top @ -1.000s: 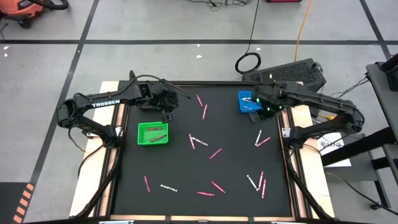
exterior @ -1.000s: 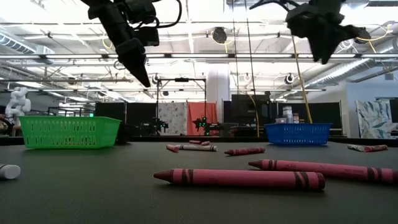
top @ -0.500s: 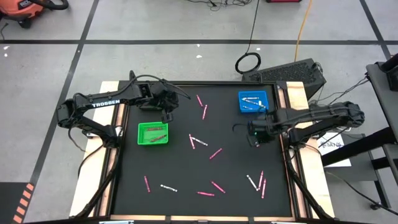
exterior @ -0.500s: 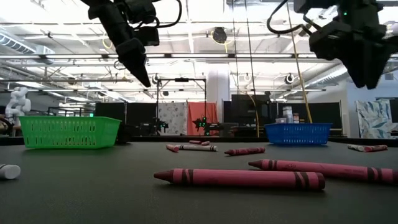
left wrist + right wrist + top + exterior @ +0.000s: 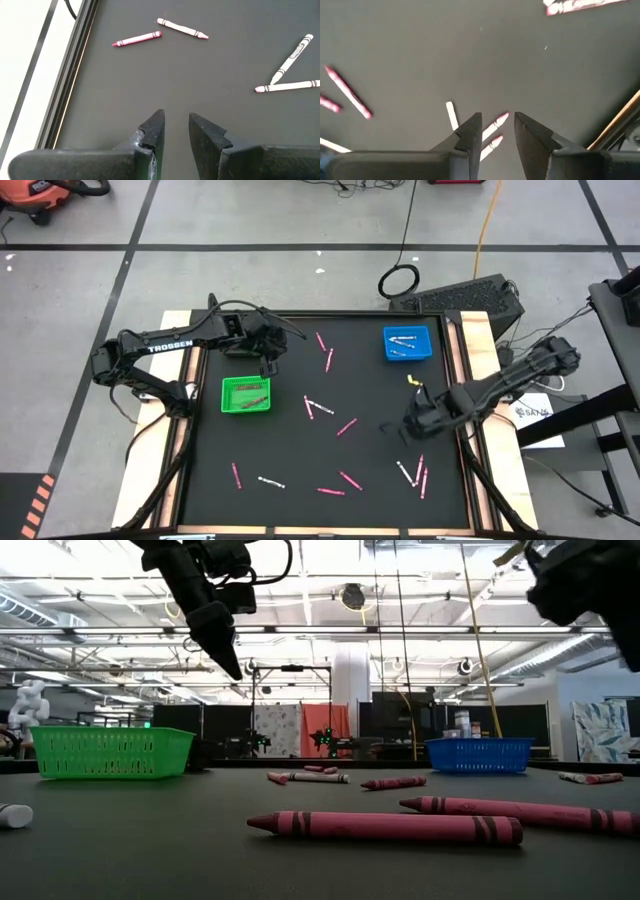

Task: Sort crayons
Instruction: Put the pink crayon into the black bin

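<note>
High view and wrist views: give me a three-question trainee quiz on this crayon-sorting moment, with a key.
1. True or false: the right gripper holds a crayon.
2. Which tray has white crayons in it: A) green tray B) blue tray?
3. Fill in: the left gripper hangs just beyond the ____ tray.

Key: 1. False; its fingers are apart with nothing between them. 2. B. 3. green.
</note>
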`<control>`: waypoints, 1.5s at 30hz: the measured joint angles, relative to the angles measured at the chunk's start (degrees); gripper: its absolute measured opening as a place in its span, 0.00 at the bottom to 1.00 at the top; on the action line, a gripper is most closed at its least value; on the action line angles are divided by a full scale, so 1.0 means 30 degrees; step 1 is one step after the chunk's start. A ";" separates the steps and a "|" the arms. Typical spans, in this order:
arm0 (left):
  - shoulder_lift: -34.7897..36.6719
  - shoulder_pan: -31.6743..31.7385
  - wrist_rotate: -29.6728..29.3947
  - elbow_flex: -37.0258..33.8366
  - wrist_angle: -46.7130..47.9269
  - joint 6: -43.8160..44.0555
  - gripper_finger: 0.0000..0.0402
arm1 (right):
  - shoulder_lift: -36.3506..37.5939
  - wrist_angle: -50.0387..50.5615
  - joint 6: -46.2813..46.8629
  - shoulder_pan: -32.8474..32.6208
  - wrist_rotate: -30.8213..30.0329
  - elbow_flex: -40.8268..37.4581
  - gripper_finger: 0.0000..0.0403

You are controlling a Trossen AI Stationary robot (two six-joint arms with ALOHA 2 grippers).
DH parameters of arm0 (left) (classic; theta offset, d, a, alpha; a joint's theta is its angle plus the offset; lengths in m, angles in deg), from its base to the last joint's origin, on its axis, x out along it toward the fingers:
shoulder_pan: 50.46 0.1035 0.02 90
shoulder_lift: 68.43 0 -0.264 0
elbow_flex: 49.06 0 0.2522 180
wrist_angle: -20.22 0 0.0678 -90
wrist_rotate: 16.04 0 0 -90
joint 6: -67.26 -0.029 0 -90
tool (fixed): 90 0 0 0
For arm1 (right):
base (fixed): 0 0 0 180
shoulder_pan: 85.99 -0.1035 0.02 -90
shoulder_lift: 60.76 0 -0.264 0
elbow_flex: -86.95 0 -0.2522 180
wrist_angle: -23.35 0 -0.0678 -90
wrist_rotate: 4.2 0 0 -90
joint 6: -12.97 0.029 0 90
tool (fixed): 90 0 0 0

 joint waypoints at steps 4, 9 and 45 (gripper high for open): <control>0.0000 0.0000 0.0000 0.0000 -0.0002 0.0029 0.22 | -0.0684 -0.0483 0.1193 -0.1503 0.0002 0.0000 0.24; 0.0000 0.0006 0.0002 0.0000 -0.0007 0.0049 0.22 | -0.1808 -0.2178 0.4613 -0.3059 -0.0017 0.0000 0.24; 0.0000 0.0006 0.0007 0.0000 0.0007 0.1537 0.22 | -0.8477 -0.7091 1.4409 -0.9142 -0.0071 0.0000 0.24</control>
